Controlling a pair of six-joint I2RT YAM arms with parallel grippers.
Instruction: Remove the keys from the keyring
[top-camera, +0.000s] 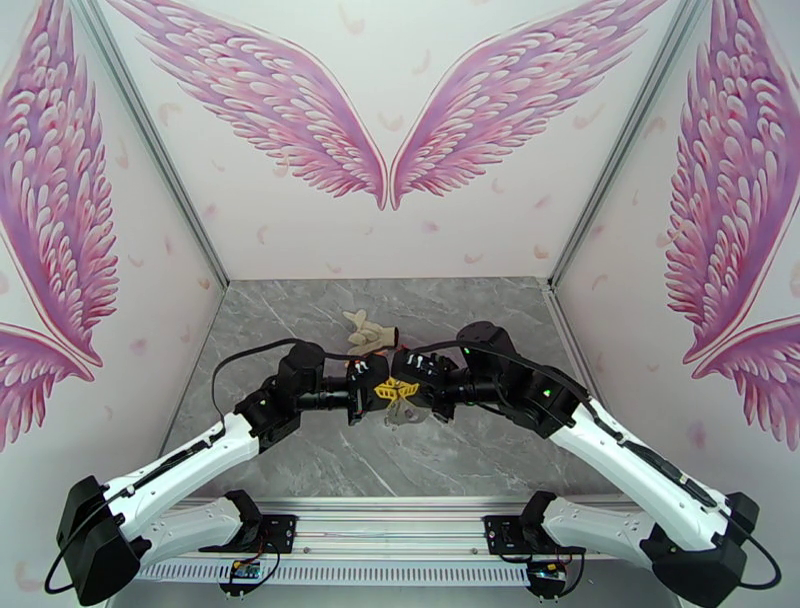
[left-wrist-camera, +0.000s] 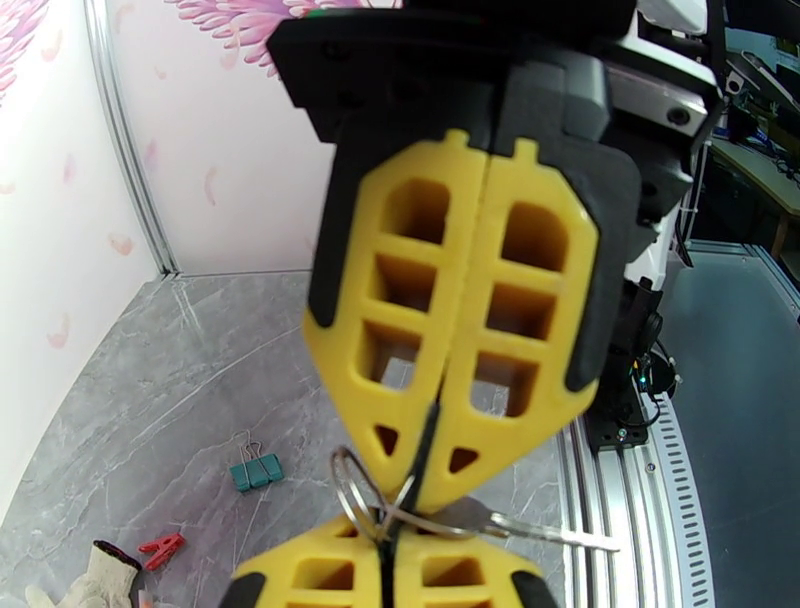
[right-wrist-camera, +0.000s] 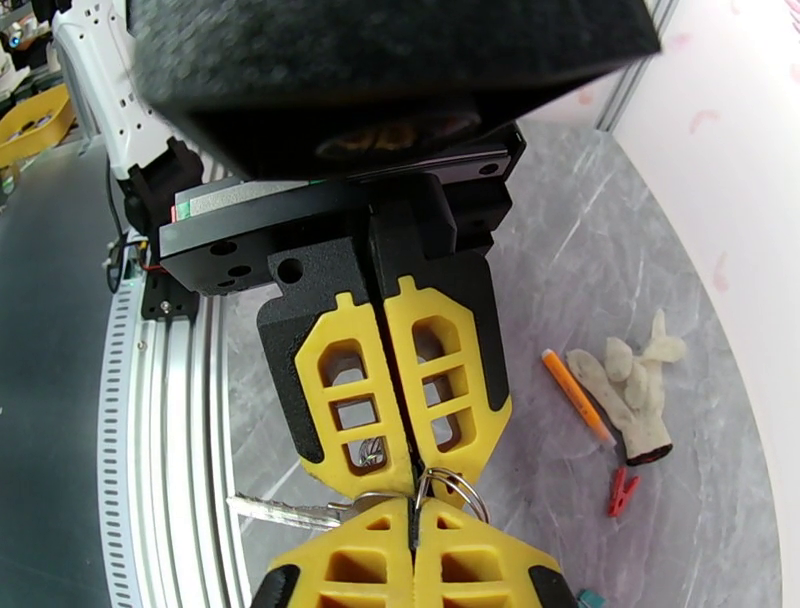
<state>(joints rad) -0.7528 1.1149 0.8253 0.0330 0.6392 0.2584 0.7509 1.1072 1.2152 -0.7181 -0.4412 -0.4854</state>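
Observation:
My two grippers meet tip to tip above the middle of the table, left gripper (top-camera: 383, 393) and right gripper (top-camera: 413, 385). In the left wrist view the left gripper (left-wrist-camera: 388, 562) is shut at the bottom edge, facing the shut right gripper (left-wrist-camera: 432, 487). A thin dark strip runs from one pair of fingers into the other. Silver split rings (left-wrist-camera: 352, 482) loop around it. One of the keys (left-wrist-camera: 545, 531) sticks out sideways. In the right wrist view that key (right-wrist-camera: 285, 513) points left and the rings (right-wrist-camera: 452, 490) sit beside the tips.
A cream glove (right-wrist-camera: 632, 388) lies on the grey table beside an orange pen (right-wrist-camera: 578, 397) and a red clip (right-wrist-camera: 622, 492). A teal binder clip (left-wrist-camera: 257, 470) lies on the table further off. The ribbed metal rail (right-wrist-camera: 150, 420) runs along the near edge.

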